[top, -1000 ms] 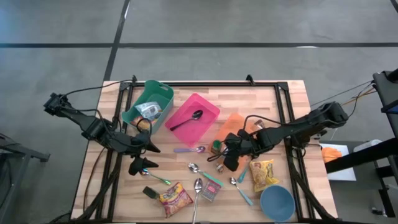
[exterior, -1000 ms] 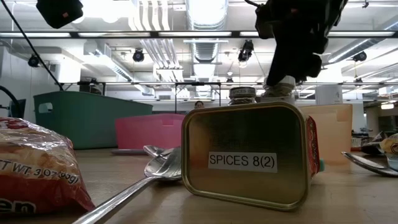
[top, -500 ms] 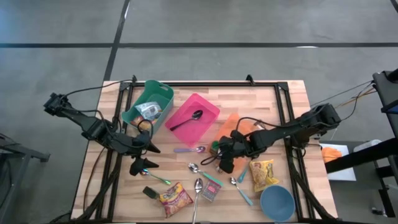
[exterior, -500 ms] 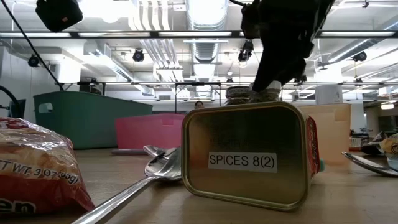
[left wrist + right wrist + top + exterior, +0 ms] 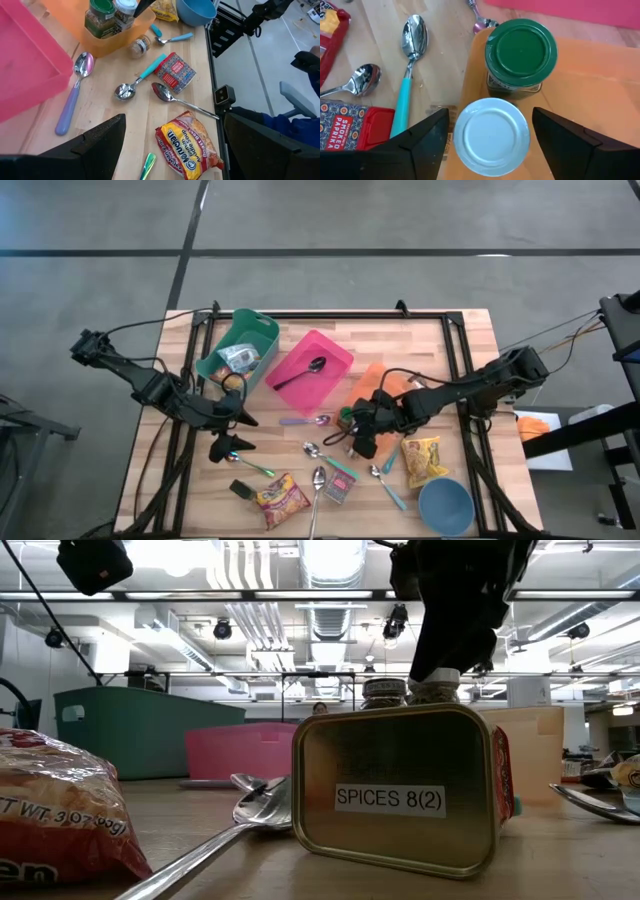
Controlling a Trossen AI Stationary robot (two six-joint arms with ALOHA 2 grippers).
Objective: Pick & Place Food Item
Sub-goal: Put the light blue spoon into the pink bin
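- A white-lidded jar (image 5: 491, 131) stands upright in the corner of the orange bin (image 5: 580, 75), its round lid flat and plain. It sits between the two fingers of the right gripper (image 5: 490, 137), which stand apart on either side without touching the lid.
- A green-lidded spice jar (image 5: 521, 47) stands upright just beside it in the same bin, with brownish contents behind a label.
- In the left wrist view, the two jars, white-lidded (image 5: 124, 6) and green-lidded (image 5: 98, 17), show side by side at the bin's rim (image 5: 120, 42).
- From above, the bin (image 5: 380, 376) lies right of centre on the desk (image 5: 420, 340).
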